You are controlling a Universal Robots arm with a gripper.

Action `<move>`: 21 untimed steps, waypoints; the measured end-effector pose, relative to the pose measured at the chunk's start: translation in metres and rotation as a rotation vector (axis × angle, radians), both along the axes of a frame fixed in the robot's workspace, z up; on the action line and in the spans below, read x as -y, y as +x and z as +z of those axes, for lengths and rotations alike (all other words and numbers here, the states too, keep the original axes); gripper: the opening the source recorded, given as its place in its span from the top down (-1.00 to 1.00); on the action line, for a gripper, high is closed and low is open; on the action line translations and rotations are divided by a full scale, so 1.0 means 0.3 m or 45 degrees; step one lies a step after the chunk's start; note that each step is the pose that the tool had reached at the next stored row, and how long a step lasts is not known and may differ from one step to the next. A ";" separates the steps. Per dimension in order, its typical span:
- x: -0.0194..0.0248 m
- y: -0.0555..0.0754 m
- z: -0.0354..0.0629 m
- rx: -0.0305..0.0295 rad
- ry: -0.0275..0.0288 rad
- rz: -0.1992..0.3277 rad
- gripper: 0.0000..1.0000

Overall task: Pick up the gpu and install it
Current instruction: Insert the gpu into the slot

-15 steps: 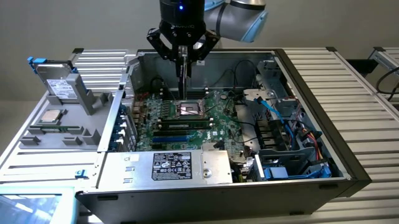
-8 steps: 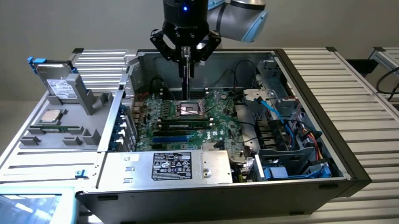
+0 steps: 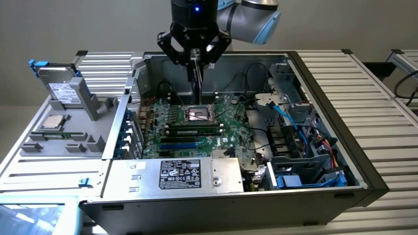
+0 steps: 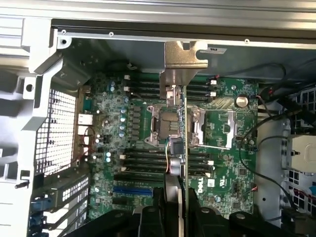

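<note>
My gripper (image 3: 195, 59) hangs over the open computer case (image 3: 365, 161), shut on the gpu (image 3: 196, 81). I see the card edge-on, hanging straight down as a thin dark strip. Its lower end is above the motherboard (image 3: 225, 132), near the CPU socket (image 3: 197, 116) and apart from the board. In the wrist view the gpu (image 4: 178, 148) runs as a narrow edge out from between my fingers (image 4: 148, 219). Its silver end bracket (image 4: 185, 61) is at the far end, by the case wall. A blue expansion slot (image 4: 131, 190) lies on the board to one side of the card.
A memory stick (image 3: 193, 130) sits in a slot near the socket. Blue and black cables (image 3: 294, 122) and drive cages fill the case on the exterior view's right. A power supply (image 3: 189, 174) covers the front. The grey tray at the exterior view's left holds a hard drive (image 3: 62, 90) and a processor (image 3: 52, 122).
</note>
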State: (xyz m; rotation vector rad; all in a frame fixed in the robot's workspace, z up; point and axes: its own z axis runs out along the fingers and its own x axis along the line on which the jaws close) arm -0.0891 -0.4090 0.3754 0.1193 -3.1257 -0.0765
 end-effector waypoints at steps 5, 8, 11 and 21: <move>0.000 0.000 -0.002 0.0000 0.0058 0.117 0.42; 0.000 0.000 -0.003 0.0000 0.0060 0.186 0.42; 0.000 0.000 -0.003 -0.0002 0.0059 0.255 0.42; 0.000 0.000 -0.006 -0.0011 0.0055 0.487 0.42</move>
